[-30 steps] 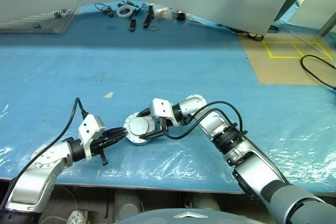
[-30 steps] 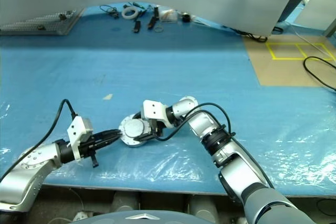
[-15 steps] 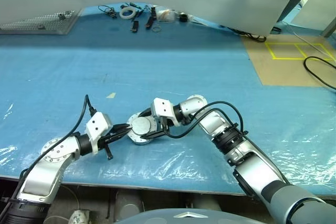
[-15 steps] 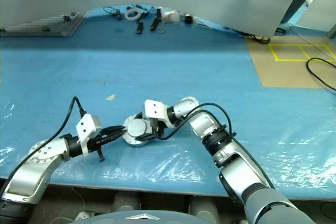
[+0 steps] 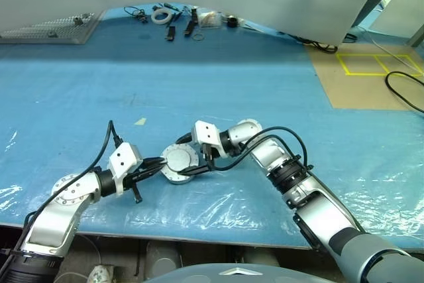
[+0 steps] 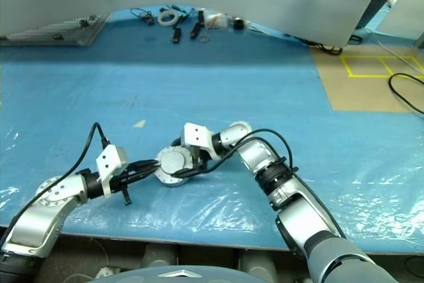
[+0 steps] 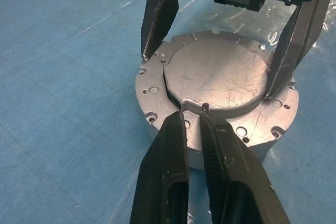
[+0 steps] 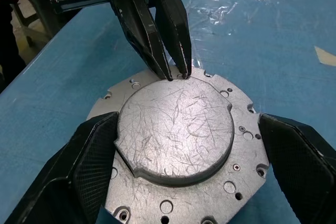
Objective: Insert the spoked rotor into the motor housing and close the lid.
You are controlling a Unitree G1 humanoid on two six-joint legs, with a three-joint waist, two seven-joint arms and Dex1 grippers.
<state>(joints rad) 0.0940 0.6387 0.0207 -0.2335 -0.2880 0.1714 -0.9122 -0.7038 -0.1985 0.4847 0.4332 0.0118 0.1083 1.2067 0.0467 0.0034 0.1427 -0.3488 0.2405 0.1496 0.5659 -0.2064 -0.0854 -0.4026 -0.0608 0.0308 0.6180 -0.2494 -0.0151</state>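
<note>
On a blue-covered workbench [image 5: 265, 77], two robot arms meet over a round silver motor housing [image 7: 157, 85] lying flat near the bench's front edge. The lid [image 8: 176, 129], its plain scratched face up, sits on top of the housing inside the ring of screw holes. The left gripper [image 7: 193, 119] comes in from the robot's left, its two black fingers drawn nearly together, tips resting at the lid's rim where it meets the housing flange. The right gripper [image 8: 181, 135] reaches across from the other side with its jaws spread wide, one finger on each side of the lid over the housing's flange. Whether those fingers press the metal cannot be told. Small tools and a roll of tape [image 5: 158, 14] lie well apart at the far edge.
</note>
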